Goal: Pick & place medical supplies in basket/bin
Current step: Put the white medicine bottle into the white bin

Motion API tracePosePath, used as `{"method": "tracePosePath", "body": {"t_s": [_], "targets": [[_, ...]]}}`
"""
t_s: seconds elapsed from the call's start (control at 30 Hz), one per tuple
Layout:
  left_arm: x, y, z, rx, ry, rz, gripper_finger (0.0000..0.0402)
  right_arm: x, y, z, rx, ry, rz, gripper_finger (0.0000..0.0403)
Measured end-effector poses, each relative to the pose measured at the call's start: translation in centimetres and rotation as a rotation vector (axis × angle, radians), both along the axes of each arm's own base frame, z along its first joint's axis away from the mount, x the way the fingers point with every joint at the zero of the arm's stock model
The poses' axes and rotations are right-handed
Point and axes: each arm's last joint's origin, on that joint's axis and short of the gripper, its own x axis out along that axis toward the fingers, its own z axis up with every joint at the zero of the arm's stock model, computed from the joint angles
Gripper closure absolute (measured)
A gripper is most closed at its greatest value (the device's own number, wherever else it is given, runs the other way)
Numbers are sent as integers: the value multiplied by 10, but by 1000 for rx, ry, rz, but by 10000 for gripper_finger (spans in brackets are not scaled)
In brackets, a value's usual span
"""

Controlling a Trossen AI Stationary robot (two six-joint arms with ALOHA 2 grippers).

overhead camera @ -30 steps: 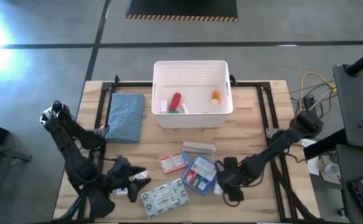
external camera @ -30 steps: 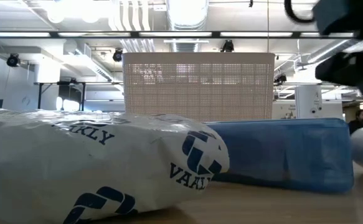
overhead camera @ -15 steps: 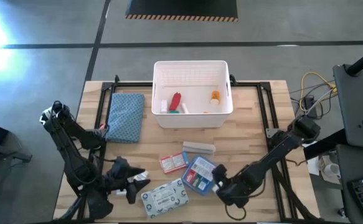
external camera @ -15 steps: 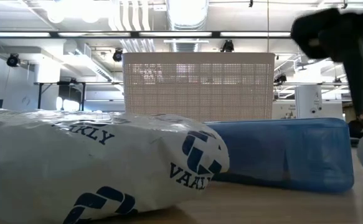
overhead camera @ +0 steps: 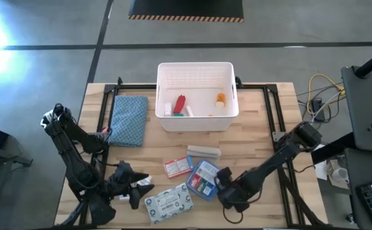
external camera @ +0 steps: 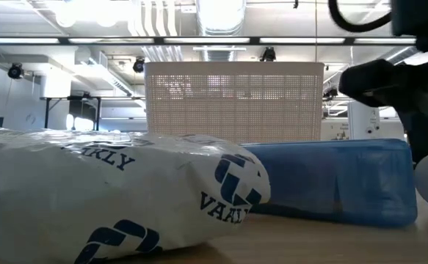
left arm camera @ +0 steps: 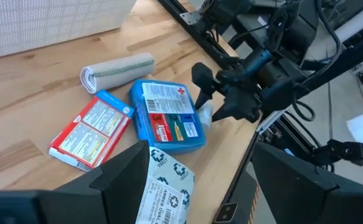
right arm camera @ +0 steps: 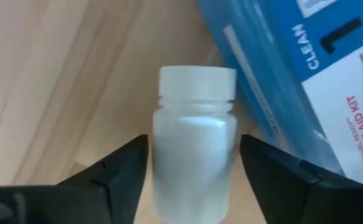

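A white pill bottle lies on its side on the table beside the blue-red first aid packet. My right gripper is open and low over the table, with one finger on each side of the bottle's body. My left gripper is open and waits at the near left, next to the grey-white patterned pack. The red-white packet and beige bar lie flat mid-table. The white bin holds a red tube and small bottles. My right gripper has its fingers close along both sides of the bottle's body, pointing nearly straight down from above the bottle. Whether they touch it, I cannot tell. The bottle lies on the table, cap pointing away from the gripper.
A blue-grey folded cloth lies left of the bin. A black frame runs around the table's edges. Bare wood shows between the bin and the packets and on the table's right part. In the low view the pack fills the foreground.
My right gripper has moved toward the table's left, up to the blue-red packet, and has come around the white bottle. In the low view it has come down into the picture at the right. Nothing else has moved.
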Motion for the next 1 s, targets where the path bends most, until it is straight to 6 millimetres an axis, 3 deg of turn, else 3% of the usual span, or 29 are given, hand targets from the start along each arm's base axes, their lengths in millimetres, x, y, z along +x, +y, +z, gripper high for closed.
{"method": "tracePosePath", "body": {"t_s": [0.27, 0.43, 0.57, 0.7, 0.83, 1.0], "targets": [[0, 0, 0, 9, 4, -3, 137, 9, -14, 7, 58, 5, -191, 230], [-5, -2, -2, 33, 13, -18, 137, 10, -13, 24, 93, -11, -272, 241], [-10, -1, -5, 75, 39, -30, 137, 15, -10, 60, 146, -61, -355, 234], [-12, 3, -7, 128, 75, -30, 137, 25, -12, 111, 159, -259, -484, 232], [-14, 5, -9, 158, 94, -29, 137, 49, -40, 157, 106, -500, -656, 232], [-15, 7, -6, 153, 90, -30, 137, 83, -121, 194, -35, -643, -798, 232]]}}
